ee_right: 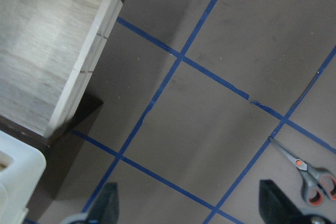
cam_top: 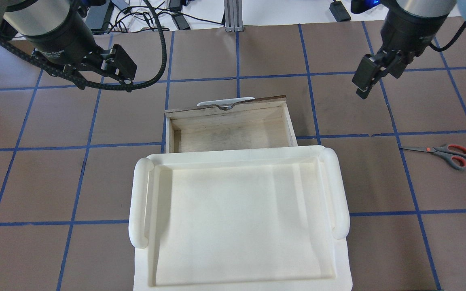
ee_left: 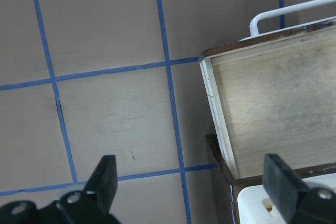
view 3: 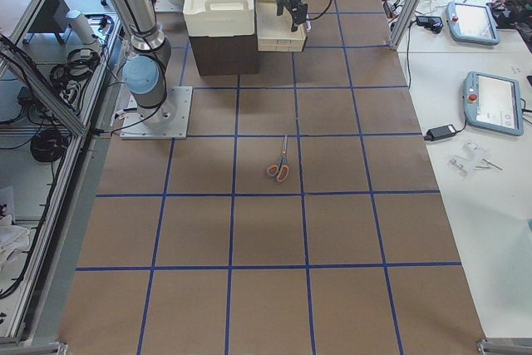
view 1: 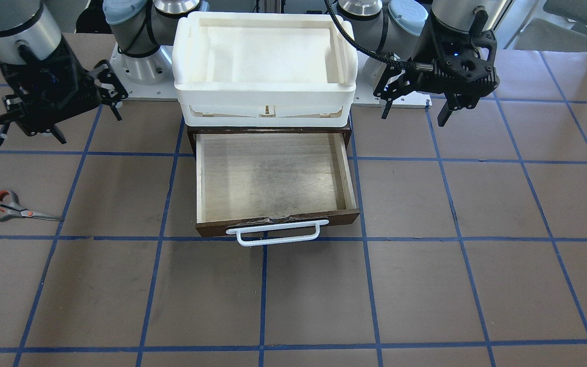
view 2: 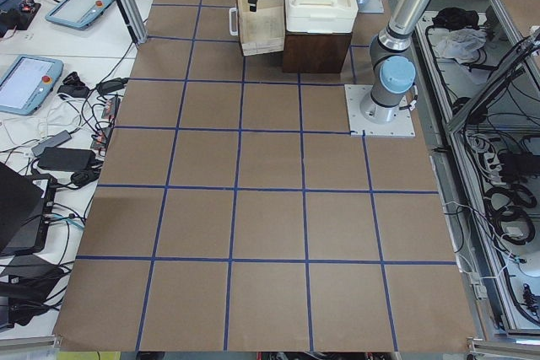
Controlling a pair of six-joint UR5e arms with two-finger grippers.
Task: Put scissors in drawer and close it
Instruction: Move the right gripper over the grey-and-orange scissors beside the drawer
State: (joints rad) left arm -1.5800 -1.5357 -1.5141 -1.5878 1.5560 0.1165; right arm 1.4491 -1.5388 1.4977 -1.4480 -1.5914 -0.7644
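Brown table (view 1: pixel 426 285) with a blue tape grid. A big white plastic tray (view 1: pixel 263 97) sits on top of the dark cabinet in the middle. Under it the drawer (view 1: pixel 273 173) is pulled all the way out, with bare plywood inside and its white handle (view 1: pixel 273 235) facing away from the robot. The left gripper (ee_left: pixel 190 177) and right gripper (ee_right: pixel 189 198) both hang above the table, one on each side of the drawer, fingers spread wide and holding nothing. The scissors (view 1: pixel 16 208) lie flat on the table on the robot's right, blades together, well apart from the drawer.
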